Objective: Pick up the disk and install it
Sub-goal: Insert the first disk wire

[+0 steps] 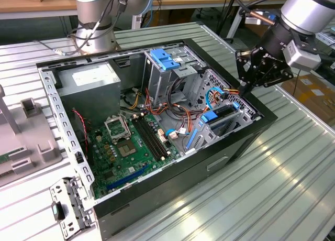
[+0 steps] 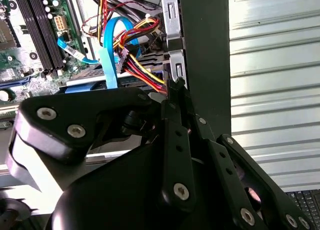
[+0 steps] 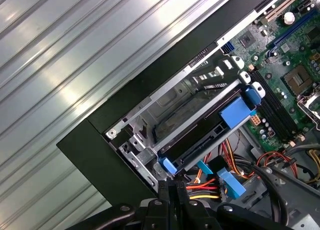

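Seated edgewise in the drive bay at a corner of the open black computer case [image 1: 246, 146], flat silver-metal disk with blue plastic rails [image 3: 210, 122] looks installed; black gripper [image 1: 245, 87] above it, nearly shut, holding a cable

The first wrist view looks down on the open computer case [image 3: 90, 155], which lies on the ribbed metal table [image 3: 60, 50]. The disk [image 3: 200, 135] sits edge-up in the drive bay [image 3: 165, 102] by the case's black wall, its blue side rails at both ends. Red, yellow and orange cables [image 3: 205, 187] run just beside it. The green motherboard [image 3: 290, 65] lies farther in. The tool [image 3: 175, 190] hangs just beside the bay's corner, fingertips nearly shut on a cable.
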